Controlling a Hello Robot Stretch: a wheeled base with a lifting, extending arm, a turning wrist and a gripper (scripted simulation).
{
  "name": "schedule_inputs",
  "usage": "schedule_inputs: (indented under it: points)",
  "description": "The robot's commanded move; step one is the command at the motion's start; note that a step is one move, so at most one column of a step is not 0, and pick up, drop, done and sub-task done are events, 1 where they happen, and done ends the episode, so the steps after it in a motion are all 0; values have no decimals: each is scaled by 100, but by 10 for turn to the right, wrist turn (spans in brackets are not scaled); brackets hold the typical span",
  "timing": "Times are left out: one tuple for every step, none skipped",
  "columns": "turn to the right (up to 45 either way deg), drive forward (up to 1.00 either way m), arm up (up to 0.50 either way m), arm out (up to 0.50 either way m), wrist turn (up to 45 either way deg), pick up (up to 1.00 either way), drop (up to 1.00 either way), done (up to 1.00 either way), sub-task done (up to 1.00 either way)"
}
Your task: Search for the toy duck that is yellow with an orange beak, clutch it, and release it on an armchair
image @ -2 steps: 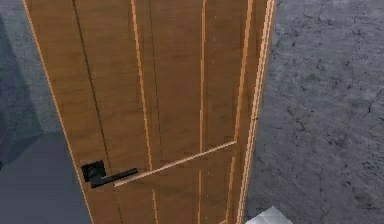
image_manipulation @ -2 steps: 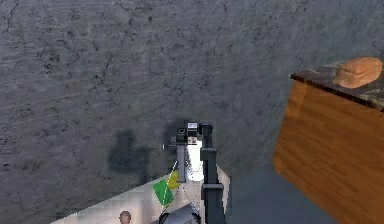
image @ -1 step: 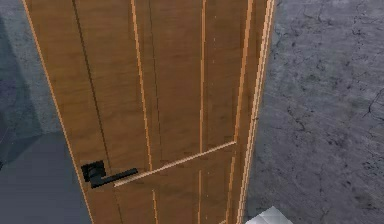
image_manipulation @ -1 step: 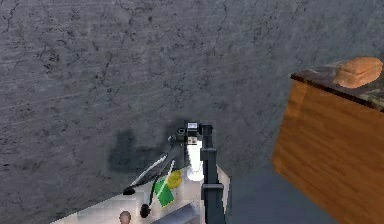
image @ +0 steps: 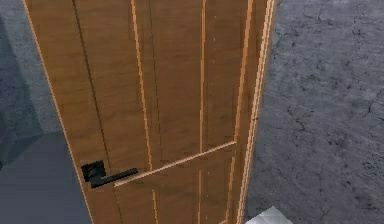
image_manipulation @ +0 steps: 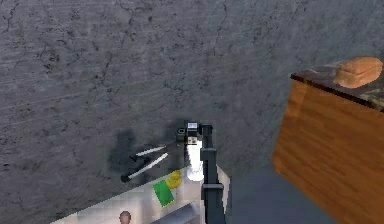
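Note:
A small yellow blob [image_manipulation: 175,180] sits on a light surface [image_manipulation: 100,210] at the arm side view's bottom, next to a green thing [image_manipulation: 163,193]. Its shape is too small to tell. The dark arm bar [image_manipulation: 210,190] rises from the bottom edge to the gripper's body [image_manipulation: 188,131]. My gripper [image_manipulation: 131,167] reaches left from there, up and to the left of the yellow blob. The thin fingers [image_manipulation: 150,153] show against bare grey wall, so the gripper holds nothing.
A wooden door [image: 150,90] with a black handle [image: 104,177] stands close ahead, with grey wall [image: 325,100] to its right. A wooden cabinet [image_manipulation: 330,145] at the arm side view's right carries a tan loaf-like thing [image_manipulation: 358,71]. A small reddish thing [image_manipulation: 125,217] lies on the light surface.

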Motion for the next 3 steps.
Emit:
schedule_inputs:
  points:
    - [0, 0, 0, 0, 450, 0, 0, 0, 0]
    - [0, 0, 0, 0, 180, 0, 0, 0, 0]
    - [0, 0, -30, 0, 0, 0, 0, 0, 0]
